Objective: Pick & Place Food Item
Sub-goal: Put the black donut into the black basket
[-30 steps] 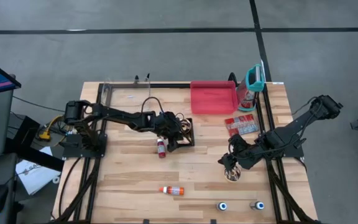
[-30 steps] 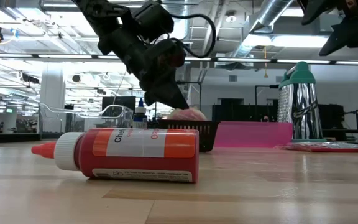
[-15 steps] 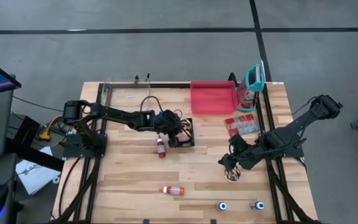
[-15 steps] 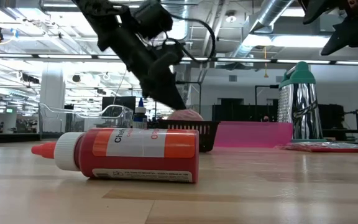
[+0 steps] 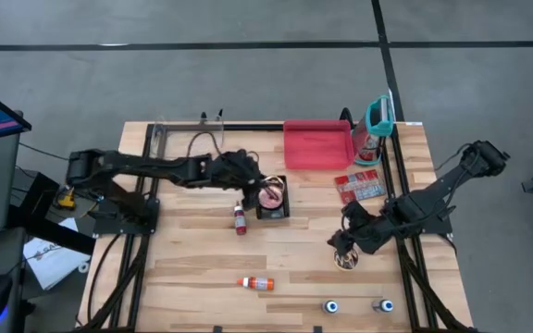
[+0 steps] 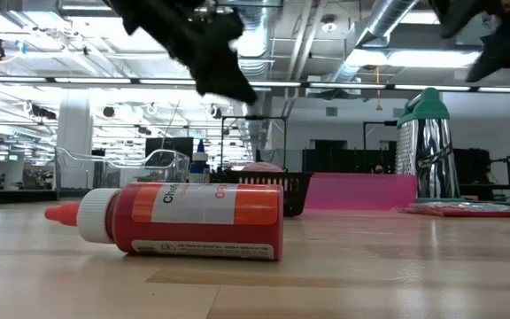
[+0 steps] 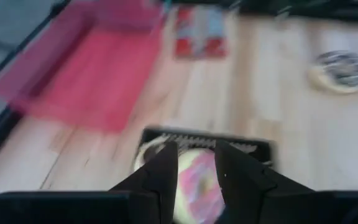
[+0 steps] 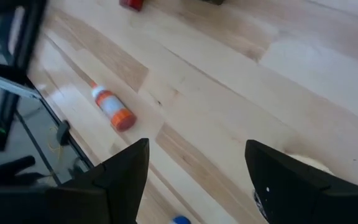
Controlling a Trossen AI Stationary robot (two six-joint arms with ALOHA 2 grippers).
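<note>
One pink-swirled round pastry (image 5: 270, 195) (yellowish patches) sits in black basket (image 5: 273, 211); left fingers (image 7: 160, 177) parted, empty

Wooden slat table (image 5: 192, 268) on grey floor. Directly on top:
- small black basket (image 5: 273, 198) near centre, pink food item inside
- red tray (image 5: 317, 145) at far edge
- grater (image 5: 378, 117) upright at far right corner
- red packet (image 5: 359, 187) flat, right side
- red bottle (image 5: 240, 219) just left of basket
- orange-capped bottle (image 5: 256, 283) on its side near front edge
- donut (image 5: 345, 261) right of centre
</note>
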